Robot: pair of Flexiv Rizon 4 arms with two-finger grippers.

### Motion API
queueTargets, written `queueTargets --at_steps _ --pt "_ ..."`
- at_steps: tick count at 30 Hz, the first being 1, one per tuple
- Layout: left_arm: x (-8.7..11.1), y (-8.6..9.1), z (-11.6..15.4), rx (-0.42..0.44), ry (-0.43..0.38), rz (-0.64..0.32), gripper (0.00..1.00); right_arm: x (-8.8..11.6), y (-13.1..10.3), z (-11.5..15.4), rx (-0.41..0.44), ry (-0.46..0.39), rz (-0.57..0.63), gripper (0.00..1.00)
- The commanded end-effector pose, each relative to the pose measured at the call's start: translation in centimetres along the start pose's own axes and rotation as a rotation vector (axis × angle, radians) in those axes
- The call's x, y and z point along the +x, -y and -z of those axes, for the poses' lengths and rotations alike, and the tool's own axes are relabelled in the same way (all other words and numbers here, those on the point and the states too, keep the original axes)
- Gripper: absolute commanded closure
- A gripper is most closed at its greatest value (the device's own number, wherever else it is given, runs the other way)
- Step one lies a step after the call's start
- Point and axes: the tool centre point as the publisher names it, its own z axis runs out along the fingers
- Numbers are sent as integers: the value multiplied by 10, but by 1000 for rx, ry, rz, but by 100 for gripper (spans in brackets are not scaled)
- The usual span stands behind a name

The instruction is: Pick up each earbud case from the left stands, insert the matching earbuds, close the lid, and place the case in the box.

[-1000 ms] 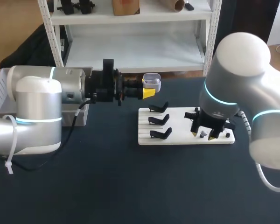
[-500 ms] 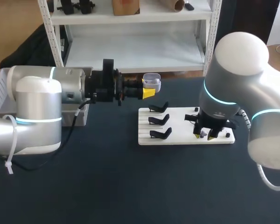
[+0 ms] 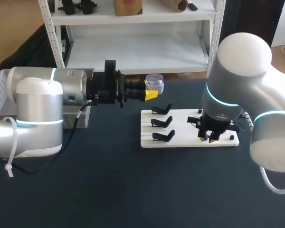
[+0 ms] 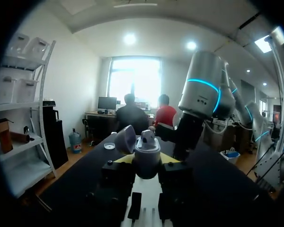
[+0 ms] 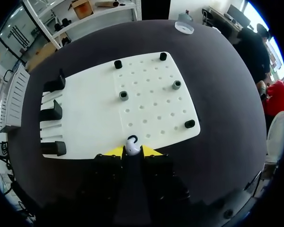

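The right gripper (image 5: 131,152) pinches a small white earbud (image 5: 131,143) between narrow fingers over the board (image 5: 151,94). Farther back, the left gripper (image 4: 147,161) clamps the case (image 4: 147,147), lid open, above the table. So slight a pinch could let the earbud twist or drop, missing the case.

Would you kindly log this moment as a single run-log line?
left gripper: shut on open earbud case, held above table | right gripper: shut on earbud over white board
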Motion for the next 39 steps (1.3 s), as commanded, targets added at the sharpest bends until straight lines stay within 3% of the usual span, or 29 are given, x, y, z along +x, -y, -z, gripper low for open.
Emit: queueTargets --at_steps 1,8,18,28,39 --pt "1 0 0 -2 2 -1 100 0 -3 -2 5 -9 5 100" --pt "1 0 0 -2 2 -1 100 6 -3 15 46 -27 25 100" --pt "1 0 0 -2 2 -1 100 13 -7 78 37 -87 101 100" --pt "1 0 0 -2 2 -1 100 15 -46 156 -12 -213 300 100" --pt "1 0 0 -2 2 -1 100 -3 -95 210 -54 -181 492 100"
